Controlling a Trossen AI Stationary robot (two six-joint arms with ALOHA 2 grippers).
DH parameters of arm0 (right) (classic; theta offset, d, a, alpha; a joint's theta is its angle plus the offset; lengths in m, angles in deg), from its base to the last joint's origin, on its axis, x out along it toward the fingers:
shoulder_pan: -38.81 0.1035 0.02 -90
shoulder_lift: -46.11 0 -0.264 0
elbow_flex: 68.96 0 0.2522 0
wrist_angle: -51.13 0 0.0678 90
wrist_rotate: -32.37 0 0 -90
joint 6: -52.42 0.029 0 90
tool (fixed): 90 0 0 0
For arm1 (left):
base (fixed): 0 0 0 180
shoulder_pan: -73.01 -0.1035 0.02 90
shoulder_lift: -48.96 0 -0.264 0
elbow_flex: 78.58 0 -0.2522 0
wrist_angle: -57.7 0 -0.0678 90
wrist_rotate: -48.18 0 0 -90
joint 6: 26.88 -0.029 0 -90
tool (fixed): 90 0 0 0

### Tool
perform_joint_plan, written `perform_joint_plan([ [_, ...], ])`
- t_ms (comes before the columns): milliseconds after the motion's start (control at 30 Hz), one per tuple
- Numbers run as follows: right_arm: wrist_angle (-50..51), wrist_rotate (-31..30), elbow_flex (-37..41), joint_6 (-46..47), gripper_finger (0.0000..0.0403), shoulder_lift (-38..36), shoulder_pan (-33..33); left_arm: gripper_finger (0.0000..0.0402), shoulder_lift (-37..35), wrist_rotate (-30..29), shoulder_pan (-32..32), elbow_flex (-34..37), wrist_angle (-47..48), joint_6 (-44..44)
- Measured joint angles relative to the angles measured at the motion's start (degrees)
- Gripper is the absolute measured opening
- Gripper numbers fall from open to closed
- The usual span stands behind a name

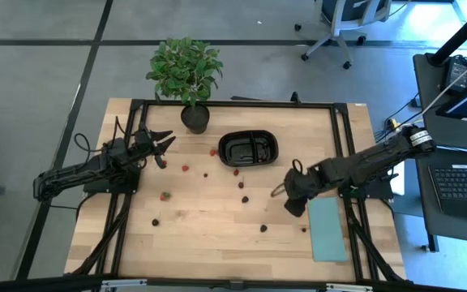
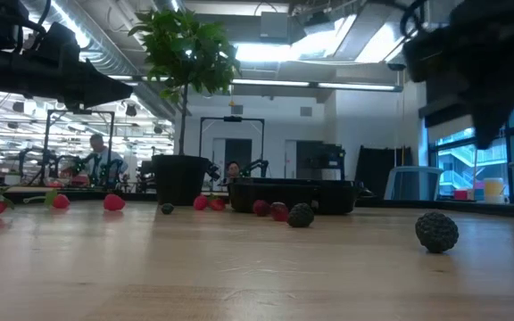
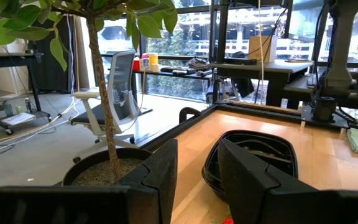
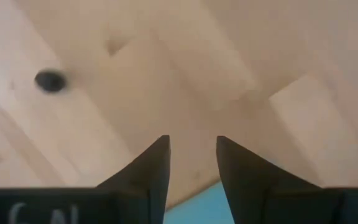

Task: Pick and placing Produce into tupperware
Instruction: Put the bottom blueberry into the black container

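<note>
— Why scattered like this? Berries (image 1: 186, 169) spread over the counter (image 1: 209, 235), red ones and dark ones, well apart from each other; a few lying just beside the black tray (image 1: 247, 148), near its left edge and its near edge. Probably laid out so, to be taken one by one.

— And inside the tray? Cannot tell from above; too glossy and too small to see any piece in the two compartments. Judged mostly still to do.

— Where is the tray, and how turned? Near the far edge of the counter, close to the potted plant (image 1: 184, 69). Oval, with the long axis running left to right across the counter; divider crossing the short way.

— Left pincer (image 1: 165, 148)? Held above the counter beside the plant pot, pointing toward the tray; fingers (image 3: 160, 171) apart, nothing between them. Seems waiting.

— Right pincer (image 1: 293, 204)? Hanging over bare wood next to the pale teal sheet (image 1: 328, 229), pointing down; fingers apart and empty, one dark berry (image 4: 50, 81) off to the side in its wrist view. Likely placed there to come down on a berry close by.
</note>
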Motion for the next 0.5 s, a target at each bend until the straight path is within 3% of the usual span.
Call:
perform_joint_plan([
  [500,-1.3,0.1,0.0,18.9,0.0109,5.6,16.2,0.011,0.0,0.0,0.0,0.0,0.0,0.0],
])
